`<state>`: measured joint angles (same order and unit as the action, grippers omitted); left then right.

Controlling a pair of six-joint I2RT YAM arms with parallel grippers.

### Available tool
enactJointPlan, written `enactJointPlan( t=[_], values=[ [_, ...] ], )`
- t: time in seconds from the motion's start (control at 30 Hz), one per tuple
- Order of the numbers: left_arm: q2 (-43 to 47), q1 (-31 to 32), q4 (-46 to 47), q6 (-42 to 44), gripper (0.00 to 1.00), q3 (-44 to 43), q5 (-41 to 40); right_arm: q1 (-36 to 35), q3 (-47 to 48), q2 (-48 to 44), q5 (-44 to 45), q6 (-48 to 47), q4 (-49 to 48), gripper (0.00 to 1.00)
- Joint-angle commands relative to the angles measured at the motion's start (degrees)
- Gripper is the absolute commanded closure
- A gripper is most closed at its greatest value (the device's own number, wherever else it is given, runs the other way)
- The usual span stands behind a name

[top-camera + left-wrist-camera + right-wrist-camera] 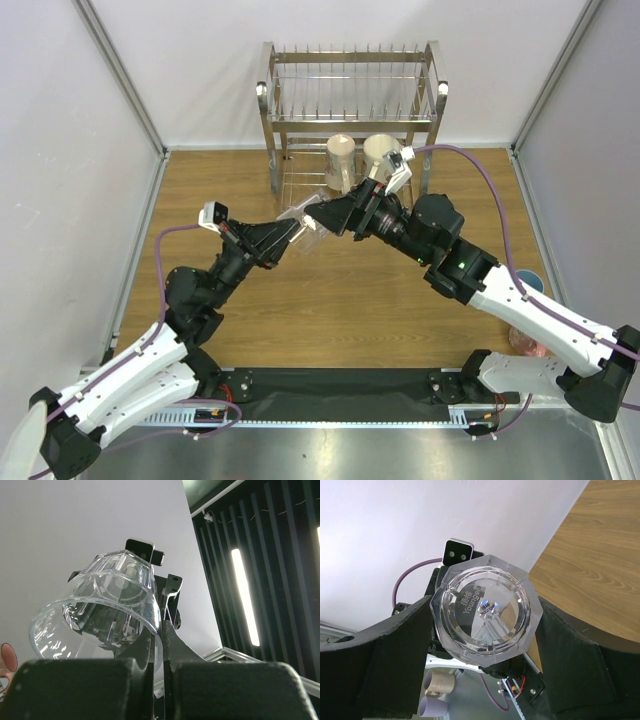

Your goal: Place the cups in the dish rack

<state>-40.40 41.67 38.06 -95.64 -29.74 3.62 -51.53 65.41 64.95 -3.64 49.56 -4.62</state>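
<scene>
The clear glass tumbler (305,222) hangs in mid-air between both grippers, above the wooden table. My left gripper (296,233) is shut on its rim, with the glass wall pinched between the fingers (161,630). The tumbler (100,605) tilts to the left there. My right gripper (320,214) holds the tumbler's faceted base (485,610), with a finger against each side. Two cream mugs (341,160) (380,152) stand in the lower tier of the steel dish rack (350,90). The light blue cup (531,281) and the pink mug (525,342) sit at the right, partly hidden by the right arm.
The rack stands at the far middle of the table against the back wall, and its pronged upper tier holds nothing. White walls close in the table on the left, right and back. A black mat (340,385) lies between the arm bases.
</scene>
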Motion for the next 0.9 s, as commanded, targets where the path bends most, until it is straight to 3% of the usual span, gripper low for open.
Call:
enactJointPlan(
  t=[0.0, 0.17, 0.3, 0.37, 0.47, 0.5, 0.67, 0.7, 0.8, 0.87],
  values=[
    [0.24, 0.34, 6.14, -1.13, 1.0, 0.03, -0.19, -0.42, 2.8, -0.17, 1.0, -1.75, -2.85, 0.21],
    [-0.03, 0.34, 6.5, -1.22, 0.99, 0.12, -0.1, -0.42, 2.97, 0.44, 1.71, -2.8, -2.67, 0.23],
    [-0.73, 0.43, 7.46, -1.66, 1.0, 0.64, 0.16, -0.42, 3.67, 1.23, 1.18, -2.89, -2.32, 0.34],
    [-0.99, 0.34, 7.81, -2.53, 1.0, 1.26, 0.16, -0.42, 3.59, 1.23, 0.57, -3.42, -2.32, 0.47],
    [-0.47, 0.34, 6.6, -3.33, 1.0, 2.31, -0.01, -0.59, 2.89, 0.88, 1.26, -4.82, -1.53, 0.89],
    [-0.21, 0.34, 5.89, -3.5, 0.97, 2.49, -0.01, -0.42, 2.54, 0.71, 1.53, -5.09, -1.01, 0.98],
    [2.25, 0.34, -1.74, -1.14, 0.64, 2.67, 0.07, -0.42, 2.27, 0.27, 2.5, -6.49, 1.19, 1.0],
    [3.13, 0.34, -3.07, -0.7, 0.5, 2.58, 0.42, -0.42, 2.18, -0.08, 2.76, -7.02, 1.37, 1.0],
    [4.8, 0.25, -7.81, 0.18, 0.25, 2.75, 0.78, -0.42, 1.65, -1.14, 3.55, -7.99, 1.81, 1.0],
    [6.91, 0.25, -11.93, 1.23, 0.19, 2.93, 0.95, -0.24, 1.65, -1.58, 3.55, -8.51, 2.07, 1.0]
  ],
)
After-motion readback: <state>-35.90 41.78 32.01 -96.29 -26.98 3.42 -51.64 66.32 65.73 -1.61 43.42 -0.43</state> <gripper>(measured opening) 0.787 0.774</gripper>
